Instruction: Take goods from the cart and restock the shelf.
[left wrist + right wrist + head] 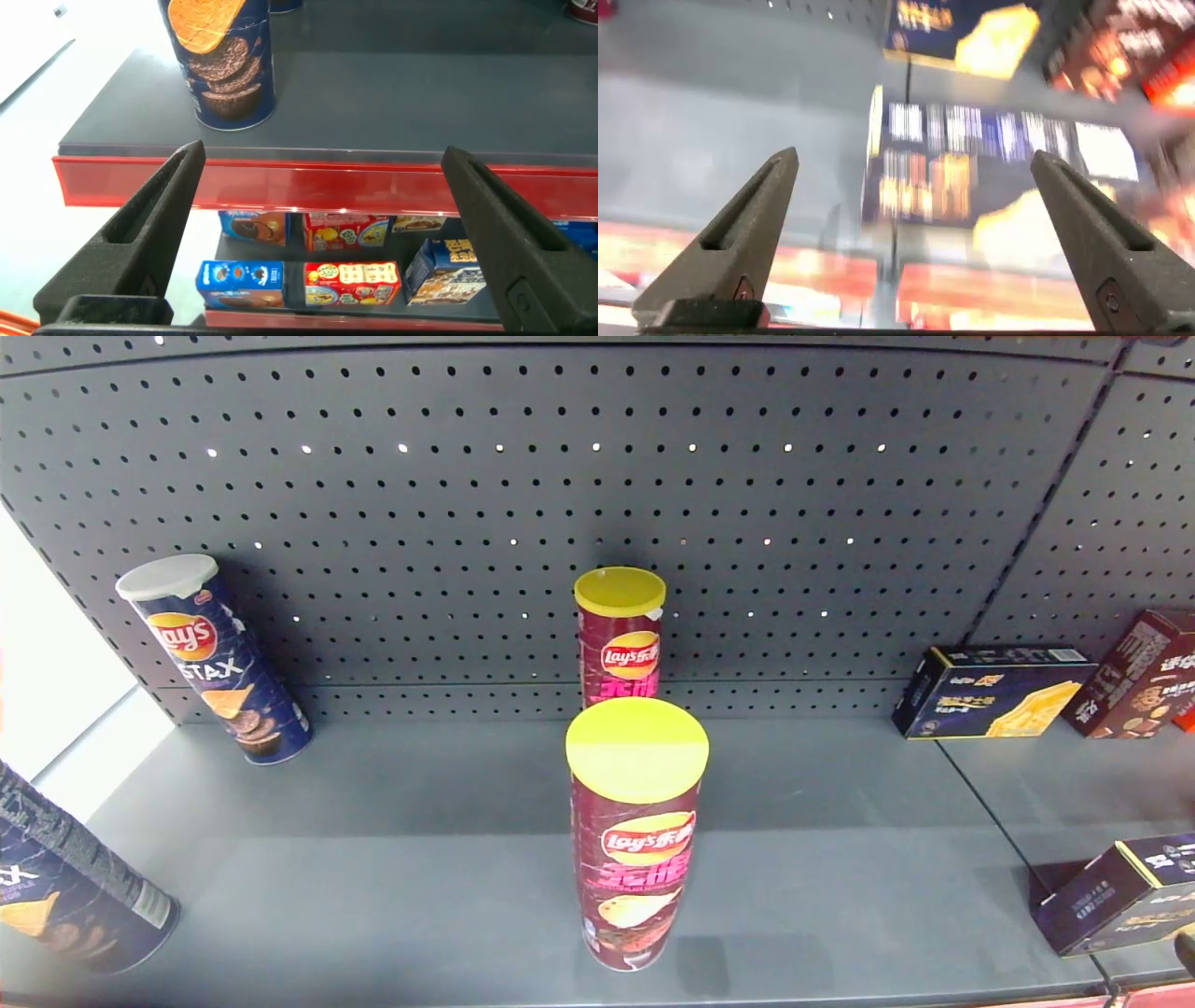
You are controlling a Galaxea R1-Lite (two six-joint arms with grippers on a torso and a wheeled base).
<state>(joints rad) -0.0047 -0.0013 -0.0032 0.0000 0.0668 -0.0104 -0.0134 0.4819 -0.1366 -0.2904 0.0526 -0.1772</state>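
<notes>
Standing upright near the middle of the grey shelf (pixel 840 859), the front maroon can (pixel 635 840) carries a yellow lid, and the rear maroon can (pixel 619 639) stands straight behind it against the pegboard back (pixel 560 476). A far blue can (pixel 217 658) with a white lid stands at the back on the left, and the near blue can (pixel 70 896) stands at the left front corner. On the right, a dark blue box (pixel 994 693) and a maroon box (pixel 1141 674) sit at the back, with a dark box (pixel 1116 893) nearer the front.

The left hand (pixel 324 154) hangs out in front of the shelf at the height of its red front edge (pixel 327 182). Its jaws are spread wide and hold nothing, and the near blue can sits beyond them on the shelf top. Under that edge, a lower shelf holds a row of small packets (pixel 341 280).

The right hand (pixel 915 157) is likewise spread wide and empty, pointed toward a dark box with yellow print; that view is too blurred to tell more.
</notes>
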